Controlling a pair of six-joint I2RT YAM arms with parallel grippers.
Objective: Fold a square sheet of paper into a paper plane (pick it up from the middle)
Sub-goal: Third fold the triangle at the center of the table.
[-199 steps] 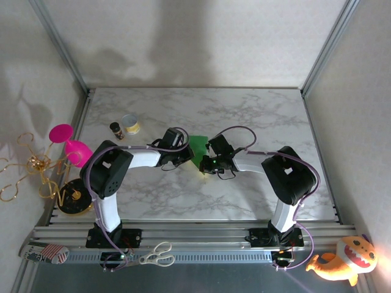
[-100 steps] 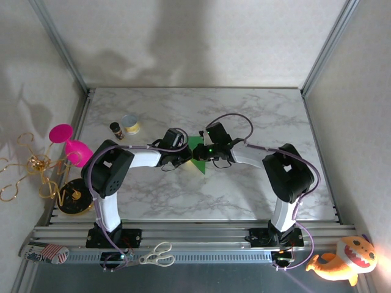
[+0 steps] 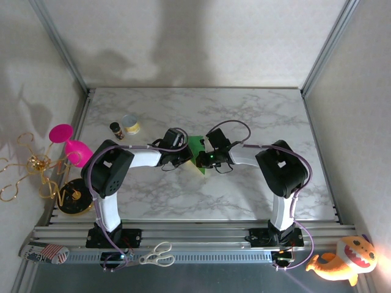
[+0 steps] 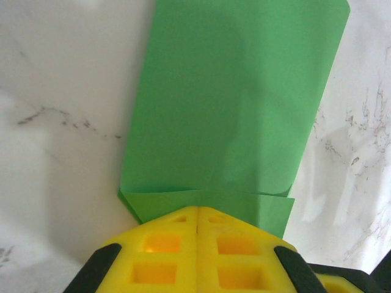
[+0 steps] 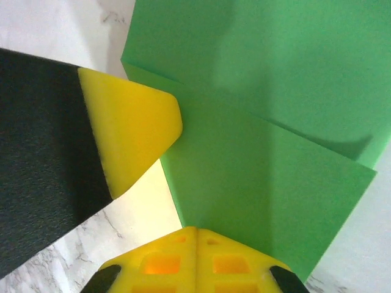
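Green paper (image 4: 238, 104) lies flat at the middle of the marble table (image 3: 244, 110), between the two arms' tips. It is already folded, with more than one layer showing.

- Left gripper (image 4: 197, 210): fingers closed, pads together, tips resting at the near edge of the paper, where a narrow flap sits just in front of them. Cannot tell if any paper is caught between the pads; it looks like pressing, not pinching.
- Right gripper (image 5: 195, 231): fingers closed, tips on the upper folded layer. The right wrist view has the left arm's yellow finger touching the paper's edge close by.
- Upper layer lies at an angle across the lower one, its edge lifted slightly at the far corner and casting a shadow.

Judgement: the step is setting a crease. To do it well:
- Hold one closed tip down as an anchor.
- Run the other along the fold line, from the anchor outward.
- Press straight down, since the marble looks slick and a sideways push could slide the sheet.
- Flatten the raised corner last.
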